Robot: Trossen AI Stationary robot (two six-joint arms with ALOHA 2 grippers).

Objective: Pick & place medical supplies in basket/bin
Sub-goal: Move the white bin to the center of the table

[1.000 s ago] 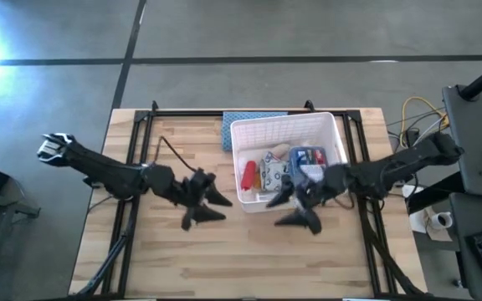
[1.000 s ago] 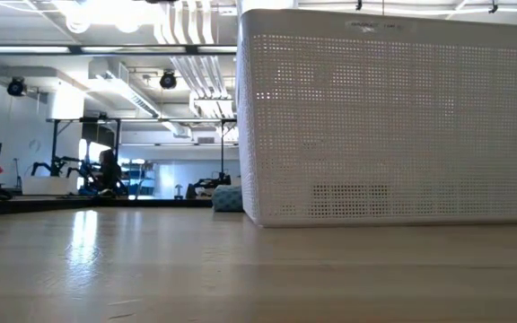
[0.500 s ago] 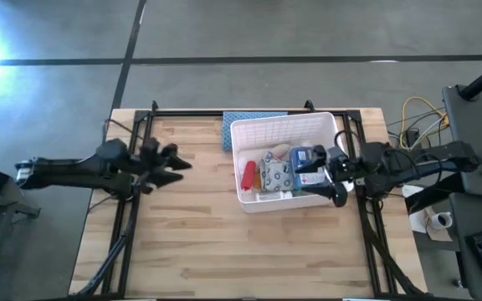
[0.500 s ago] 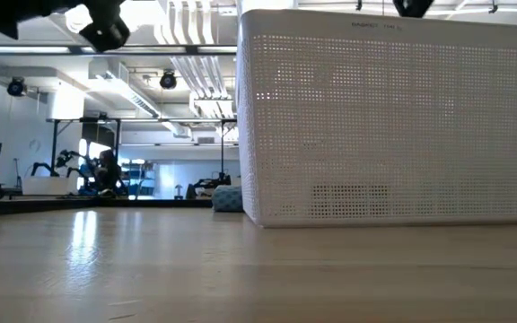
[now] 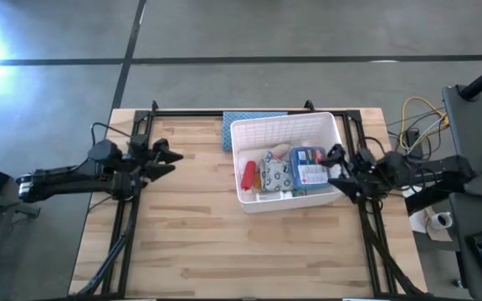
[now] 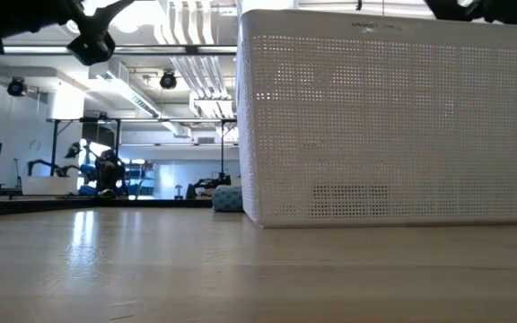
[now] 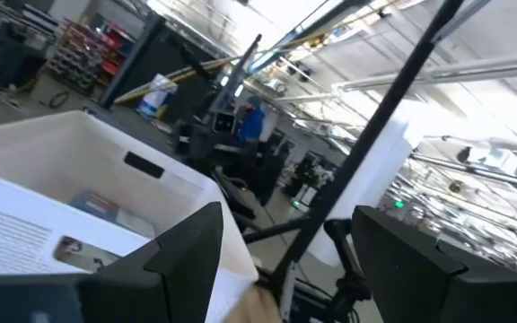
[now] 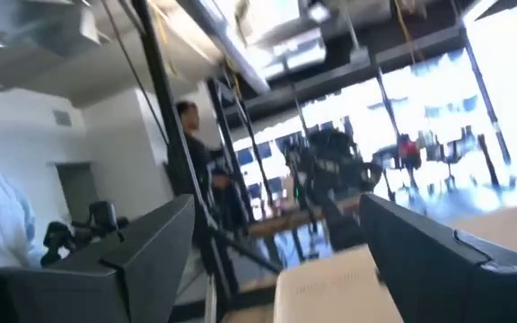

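Medical supplies (image 5: 284, 173) are seen lying inside the white basket (image 5: 249, 131), which stands on the wooden table (image 5: 191, 242) a little right of its middle, toward the far edge.

The right gripper (image 5: 338, 167) is held above the basket's right wall and the table's right rail, with its fingers spread apart and nothing between them; in the right wrist view the two dark fingers (image 8: 151, 247) are shown wide apart with only the room and a white rim beyond. The right arm is stretched back toward the table's right side.

The left gripper (image 5: 164, 157) is raised over the left part of the table, well apart from the basket, pointing toward it. Its fingers (image 7: 182, 256) are parted and empty; between them, in the left wrist view, a black post, the room and the basket's corner are seen.

Within the basket, a red tube (image 5: 248, 174) is placed at the left, a grey patterned pouch (image 5: 274, 174) beside it, and a blue-white flat box (image 5: 308, 165) at the right, near the right gripper. A blue-grey mat (image 5: 239, 122) is partly hidden behind the basket's far left corner, touching it.

In the low view the basket's perforated wall (image 6: 384, 126) is shown resting on the table, with both arms only at the upper edge.
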